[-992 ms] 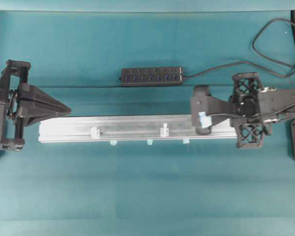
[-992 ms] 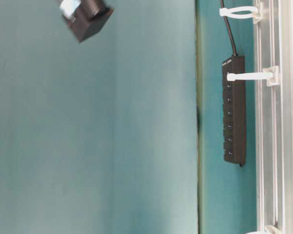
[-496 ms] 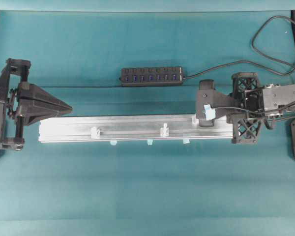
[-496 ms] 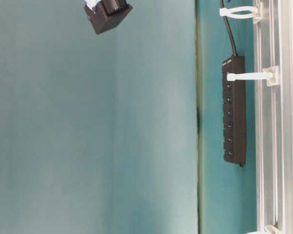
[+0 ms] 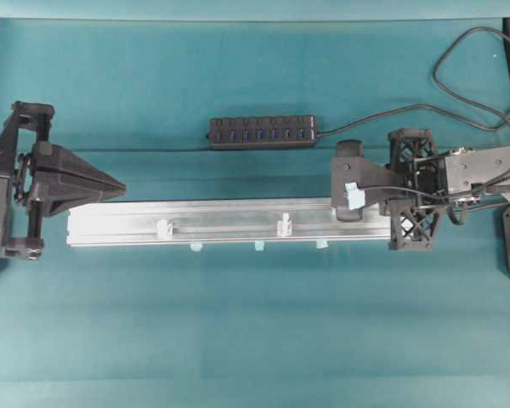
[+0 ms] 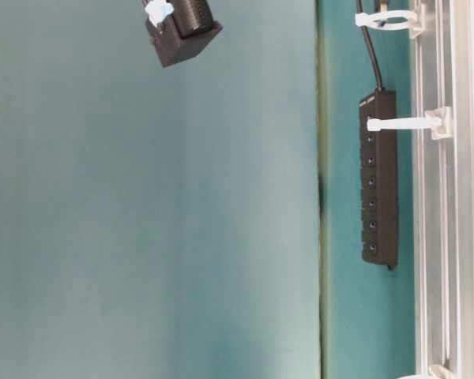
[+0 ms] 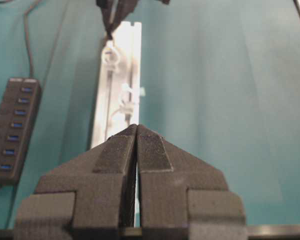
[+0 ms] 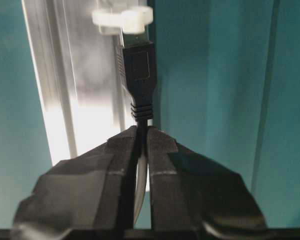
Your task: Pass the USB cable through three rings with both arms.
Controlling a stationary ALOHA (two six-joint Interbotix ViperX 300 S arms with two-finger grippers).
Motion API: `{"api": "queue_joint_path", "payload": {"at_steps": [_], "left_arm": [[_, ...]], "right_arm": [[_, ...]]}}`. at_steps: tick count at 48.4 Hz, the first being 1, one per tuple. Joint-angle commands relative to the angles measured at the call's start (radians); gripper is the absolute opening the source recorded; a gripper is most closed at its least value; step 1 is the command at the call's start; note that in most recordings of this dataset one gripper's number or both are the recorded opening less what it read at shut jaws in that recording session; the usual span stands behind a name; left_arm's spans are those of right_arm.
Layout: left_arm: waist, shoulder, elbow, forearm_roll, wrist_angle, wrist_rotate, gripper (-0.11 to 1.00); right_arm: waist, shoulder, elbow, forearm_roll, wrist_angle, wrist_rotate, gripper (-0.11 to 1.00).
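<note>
At the rail's right end, our right gripper [image 8: 140,132] held the USB cable [image 8: 138,70] at the first ring [image 8: 124,19]; none threaded yet; left gripper [image 7: 136,131] closed, empty.

The rail [image 5: 229,223] is pale brushed metal, aluminium by its look, with lengthwise grooves and a soft sheen that flares to white glare in the right wrist view. Standing on the rail, the three rings [image 5: 283,225] are milky, translucent plastic, smooth and faintly glossy. At the rail's right end, the USB cable [image 8: 138,75] has a matt black moulded plug with ribbed strain relief and a bright metal tip. The right gripper [image 8: 140,131] and left gripper [image 7: 136,129] are matt black plastic, finely ribbed on the finger pads. Under the rail, the table cover [image 5: 255,323] is teal, matt and cloth-like. Behind the rail, the hub bar [image 5: 262,132] is black plastic with a dull sheen.
</note>
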Motion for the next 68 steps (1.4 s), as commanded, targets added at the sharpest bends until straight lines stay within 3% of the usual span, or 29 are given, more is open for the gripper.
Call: {"api": "queue_joint_path", "payload": {"at_steps": [1,26,36,42,68], "left_arm": [[0.002,0.002,-0.018,0.003,-0.009,0.0,0.0],[0.014,0.009,-0.023,0.003,-0.009,-0.002,0.0],[0.028,0.063,-0.041,0.003,-0.012,-0.015,0.0],[0.037,0.106,-0.054,0.003,-0.04,-0.014,0.0],[0.037,0.272,-0.135,0.003,-0.172,-0.008,0.0]], "right_arm": [[-0.003,-0.002,-0.005,0.002,-0.018,0.006,-0.08],[-0.002,0.043,-0.005,0.002,-0.109,0.009,-0.08],[-0.002,0.034,0.009,0.037,-0.156,0.014,-0.09],[-0.002,0.032,0.011,0.058,-0.193,0.014,-0.09],[-0.034,-0.011,0.067,0.06,-0.298,0.078,-0.09]]}}
